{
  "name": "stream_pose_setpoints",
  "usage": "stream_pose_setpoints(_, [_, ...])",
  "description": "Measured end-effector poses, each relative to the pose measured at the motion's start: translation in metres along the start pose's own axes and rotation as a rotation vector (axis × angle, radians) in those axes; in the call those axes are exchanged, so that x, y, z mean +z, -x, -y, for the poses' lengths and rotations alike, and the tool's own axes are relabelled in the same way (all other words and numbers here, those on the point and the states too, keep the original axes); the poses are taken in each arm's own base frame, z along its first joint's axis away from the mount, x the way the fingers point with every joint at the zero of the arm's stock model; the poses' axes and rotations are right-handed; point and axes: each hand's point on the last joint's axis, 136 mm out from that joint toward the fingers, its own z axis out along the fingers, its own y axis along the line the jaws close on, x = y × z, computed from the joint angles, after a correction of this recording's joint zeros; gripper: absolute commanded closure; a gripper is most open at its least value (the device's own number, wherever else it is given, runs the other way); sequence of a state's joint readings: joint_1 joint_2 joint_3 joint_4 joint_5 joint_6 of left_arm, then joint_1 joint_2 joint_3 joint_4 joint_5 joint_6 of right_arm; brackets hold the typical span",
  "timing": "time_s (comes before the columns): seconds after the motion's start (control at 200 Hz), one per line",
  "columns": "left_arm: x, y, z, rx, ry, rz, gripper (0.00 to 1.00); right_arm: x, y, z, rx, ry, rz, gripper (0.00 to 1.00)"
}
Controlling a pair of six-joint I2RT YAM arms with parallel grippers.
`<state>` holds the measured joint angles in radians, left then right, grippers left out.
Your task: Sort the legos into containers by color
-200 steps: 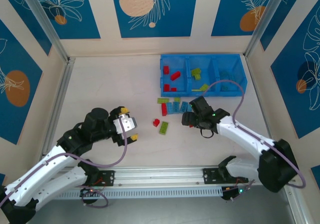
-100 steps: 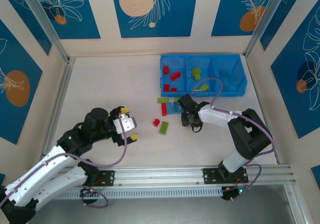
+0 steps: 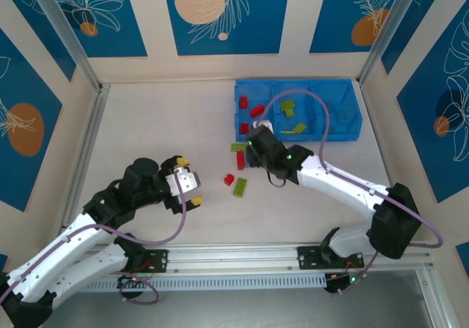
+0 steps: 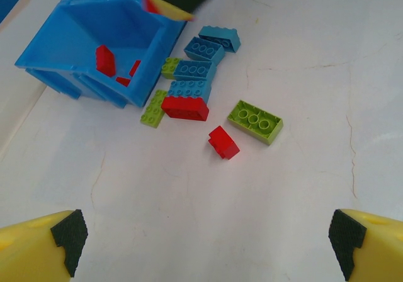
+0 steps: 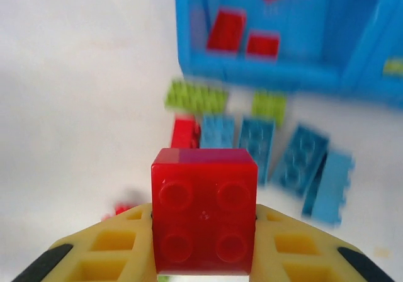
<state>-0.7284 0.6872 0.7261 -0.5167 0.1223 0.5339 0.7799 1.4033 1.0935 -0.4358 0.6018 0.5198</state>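
One red brick [image 5: 204, 210] is now clamped in the right gripper [image 5: 204, 247] and swung from the pile toward the tray [image 4: 151, 62] for release; the left gripper [image 4: 204, 238] is held wide.

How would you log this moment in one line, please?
right gripper jaws: shut on red brick | left gripper jaws: open, empty | loose bricks: beside tray

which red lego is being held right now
The square four-stud red brick clamped in the right gripper; the other reds lie on the table or in the tray.
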Motion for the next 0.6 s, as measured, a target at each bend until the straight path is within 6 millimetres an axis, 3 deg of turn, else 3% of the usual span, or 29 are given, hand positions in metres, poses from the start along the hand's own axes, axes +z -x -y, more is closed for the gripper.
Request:
stream_pose_setpoints(0.075, [-0.001,0.001,0.000,0.001,0.004,0.005,0.00,0.021,0.037,-0.004,0.000,-0.018,0.034,0.76])
stream_pose_setpoints(0.185, [-0.005,0.003,-0.002,0.004,0.018,0.017,0.00,0.076,0.075,0.007,0.023,-0.065,0.024,0.74])
stream_pose_setpoints(0.265, [-0.007,0.003,-0.004,0.005,0.029,0.020,0.00,0.113,0.086,0.023,0.039,-0.095,-0.013,0.67])
stream_pose_setpoints(0.385, [-0.008,0.004,-0.004,0.006,0.035,0.022,0.00,0.153,0.096,0.041,0.053,-0.115,-0.079,0.46])
stream_pose_setpoints(0.495, [-0.008,0.004,-0.004,0.006,0.035,0.022,0.00,0.156,0.102,0.045,0.039,-0.119,-0.105,0.41])
stream_pose_setpoints(0.6, [-0.008,0.004,-0.004,0.006,0.034,0.022,0.00,0.133,0.106,0.038,0.029,-0.096,-0.100,0.41])
